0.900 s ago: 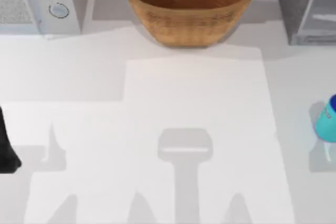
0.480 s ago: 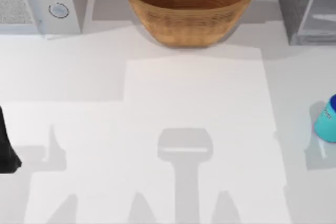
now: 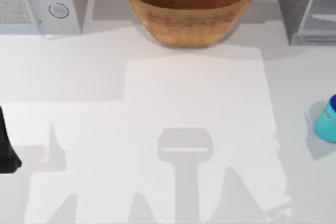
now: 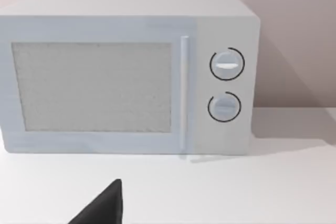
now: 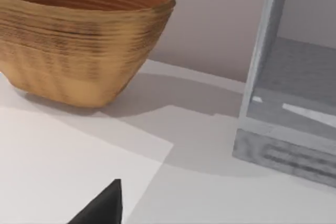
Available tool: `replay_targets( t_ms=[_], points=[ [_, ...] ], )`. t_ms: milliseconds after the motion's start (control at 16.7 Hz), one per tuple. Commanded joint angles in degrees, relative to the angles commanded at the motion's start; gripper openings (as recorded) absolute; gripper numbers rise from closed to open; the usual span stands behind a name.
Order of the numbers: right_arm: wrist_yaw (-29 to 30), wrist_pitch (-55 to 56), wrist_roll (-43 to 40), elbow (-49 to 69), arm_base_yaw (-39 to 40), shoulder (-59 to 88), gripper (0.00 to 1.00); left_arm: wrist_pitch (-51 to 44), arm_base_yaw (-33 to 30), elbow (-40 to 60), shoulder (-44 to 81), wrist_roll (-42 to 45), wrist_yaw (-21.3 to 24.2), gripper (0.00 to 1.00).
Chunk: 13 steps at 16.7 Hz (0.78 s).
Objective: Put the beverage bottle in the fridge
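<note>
The beverage bottle (image 3: 327, 120), light cyan-blue with a dark blue top, stands at the table's right edge, partly cut off by the top view. The fridge (image 3: 302, 9) is the grey cabinet at the back right, well behind the bottle. In the right wrist view its grey inside (image 5: 299, 72) shows behind a pale upright edge. A dark part of my right gripper (image 5: 101, 206) shows low in that view, facing the basket and fridge. My left arm (image 3: 6, 150) sits at the table's left edge, and a dark part of its gripper (image 4: 102, 206) points at the microwave.
A large woven basket (image 3: 190, 4) stands at the back centre, between the fridge and a light-grey microwave (image 3: 42, 1) with two round knobs at the back left. Brighter light covers the middle of the table.
The shadows at the lower right of the table have changed shape and reach farther from the near edge. The bottle and the left arm have not moved.
</note>
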Motion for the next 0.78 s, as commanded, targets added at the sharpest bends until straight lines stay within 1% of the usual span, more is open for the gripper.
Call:
replay_targets(
  t_ms=[300, 480, 660, 780],
  points=[
    [-18.36, 20.03, -5.62, 3.98, -9.0, 31.68, 1.0, 0.0, 0.0, 0.0, 0.0, 0.0, 0.0, 1.0],
    [-28.23, 30.67, -8.68, 6.17, -13.52, 48.42, 1.0, 0.0, 0.0, 0.0, 0.0, 0.0, 0.0, 1.0],
    [-36.15, 39.08, -11.15, 7.97, -16.86, 61.24, 1.0, 0.0, 0.0, 0.0, 0.0, 0.0, 0.0, 1.0],
    [-39.86, 42.99, -12.31, 8.82, -18.34, 66.86, 1.0, 0.0, 0.0, 0.0, 0.0, 0.0, 0.0, 1.0]
  ],
)
